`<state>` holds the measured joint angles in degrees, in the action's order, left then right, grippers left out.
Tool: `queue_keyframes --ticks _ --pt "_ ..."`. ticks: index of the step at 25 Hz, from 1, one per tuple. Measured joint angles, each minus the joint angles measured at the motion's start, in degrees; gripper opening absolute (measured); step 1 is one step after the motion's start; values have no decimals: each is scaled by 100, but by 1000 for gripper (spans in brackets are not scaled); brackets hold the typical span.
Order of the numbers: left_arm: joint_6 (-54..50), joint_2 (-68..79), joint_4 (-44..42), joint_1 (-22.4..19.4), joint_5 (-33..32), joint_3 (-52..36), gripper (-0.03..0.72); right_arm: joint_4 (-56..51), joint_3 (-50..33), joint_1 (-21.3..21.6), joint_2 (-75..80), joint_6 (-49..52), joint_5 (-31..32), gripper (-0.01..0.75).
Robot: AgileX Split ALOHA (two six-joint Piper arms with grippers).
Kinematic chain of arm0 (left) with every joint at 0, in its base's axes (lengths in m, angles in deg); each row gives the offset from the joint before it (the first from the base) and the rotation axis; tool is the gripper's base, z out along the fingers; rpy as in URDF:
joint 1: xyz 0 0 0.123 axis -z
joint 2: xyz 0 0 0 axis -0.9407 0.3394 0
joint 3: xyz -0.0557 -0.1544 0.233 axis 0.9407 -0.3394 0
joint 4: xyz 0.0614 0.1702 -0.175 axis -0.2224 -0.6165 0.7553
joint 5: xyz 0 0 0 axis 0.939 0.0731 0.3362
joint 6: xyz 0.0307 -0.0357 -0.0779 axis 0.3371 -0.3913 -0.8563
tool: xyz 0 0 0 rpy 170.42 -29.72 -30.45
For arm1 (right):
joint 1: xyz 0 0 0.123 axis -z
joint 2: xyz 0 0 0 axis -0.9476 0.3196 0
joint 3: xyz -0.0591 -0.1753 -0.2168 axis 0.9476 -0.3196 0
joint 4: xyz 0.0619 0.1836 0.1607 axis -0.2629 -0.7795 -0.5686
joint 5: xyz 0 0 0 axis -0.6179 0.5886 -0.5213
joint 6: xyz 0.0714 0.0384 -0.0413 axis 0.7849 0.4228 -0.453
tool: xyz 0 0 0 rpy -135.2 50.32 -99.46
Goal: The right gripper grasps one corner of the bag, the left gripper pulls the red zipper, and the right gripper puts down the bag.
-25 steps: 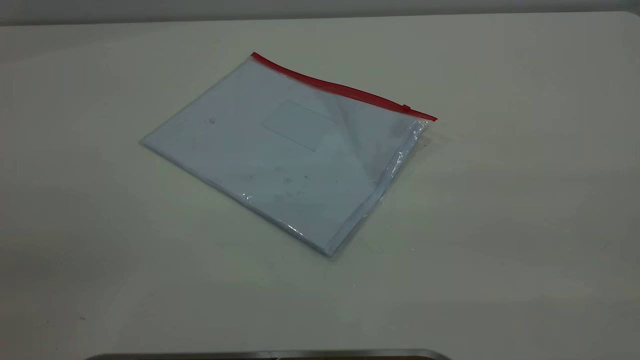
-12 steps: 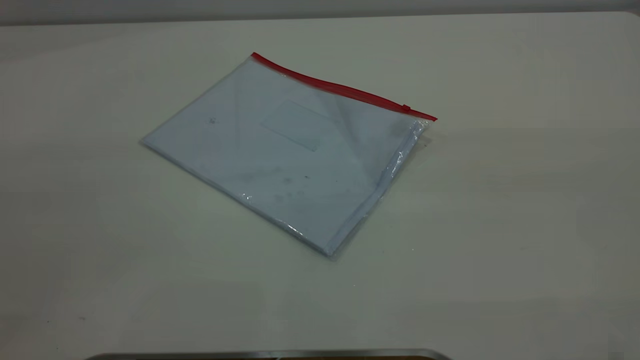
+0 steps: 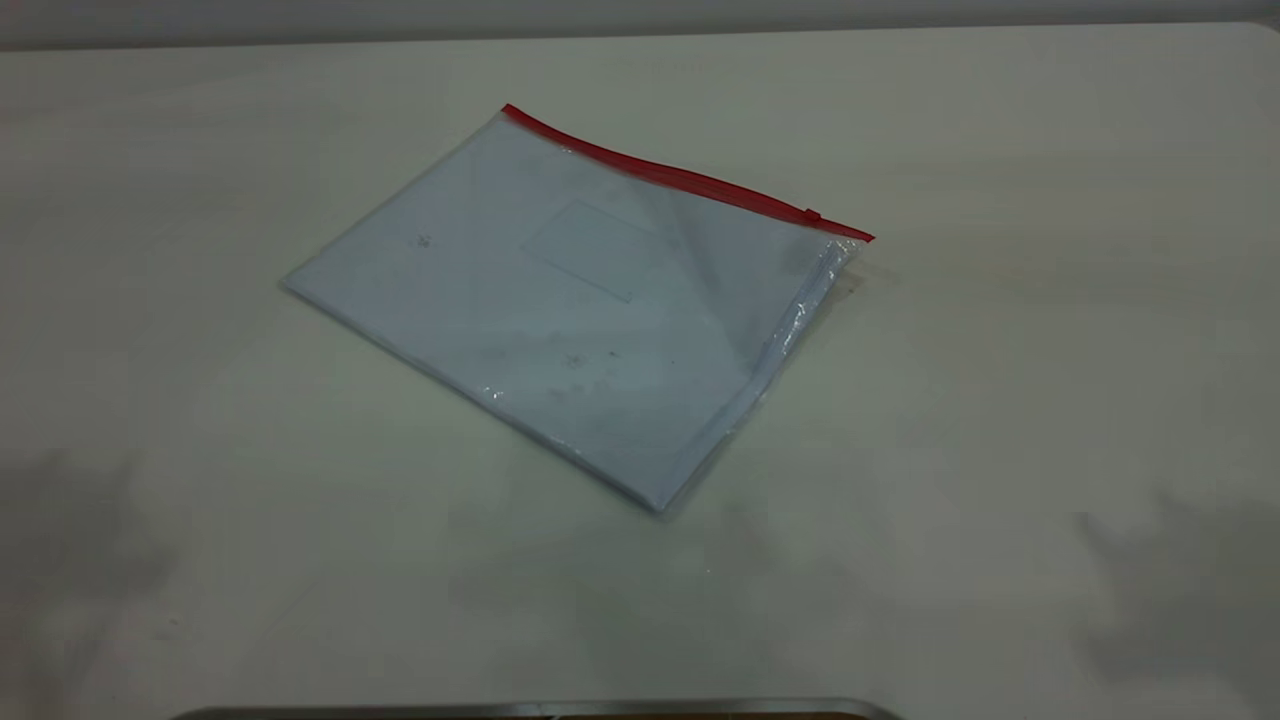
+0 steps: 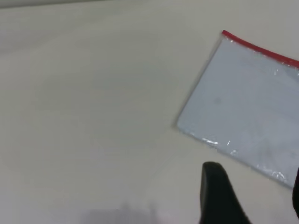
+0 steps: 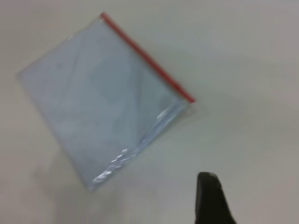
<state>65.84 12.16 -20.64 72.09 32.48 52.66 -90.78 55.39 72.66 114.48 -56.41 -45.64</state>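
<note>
Cream-white table (image 3: 1000,400) held the bag (image 3: 560,320) flat at its middle, red zipper (image 3: 690,180) along the far edge. My left gripper (image 4: 252,200) and right gripper (image 5: 212,198) hovered apart from it, both part open.

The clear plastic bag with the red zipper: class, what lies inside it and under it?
Inside the clear plastic bag, pale blue-white sheets show. It lies flat on the white table, hiding anything beneath.

The bag (image 3: 580,310) is a clear, pale blue-white pouch lying flat on the counter (image 3: 1000,400), ahead of the left end effector (image 4: 252,196) and the right end effector (image 5: 212,198), touching neither. The red zipper (image 3: 690,180) edges its far long side, slider (image 3: 812,215) near the right-hand corner.
</note>
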Motion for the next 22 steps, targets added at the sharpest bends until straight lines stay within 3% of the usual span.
queue_keyframes --ticks 6,9,13,22 --pt "694 1204 604 0 408 472 447 -3229 175 0 2519 -2834 -220 499" --pt "972 1615 885 0 460 705 447 -4259 557 0 3687 -4034 -284 499" --pt "1296 2012 1165 0 516 952 447 -4798 1245 0 5122 -4749 -51 499" --pt "1403 2308 1217 0 543 1058 447 -4846 2953 0 7486 -4875 1293 499"
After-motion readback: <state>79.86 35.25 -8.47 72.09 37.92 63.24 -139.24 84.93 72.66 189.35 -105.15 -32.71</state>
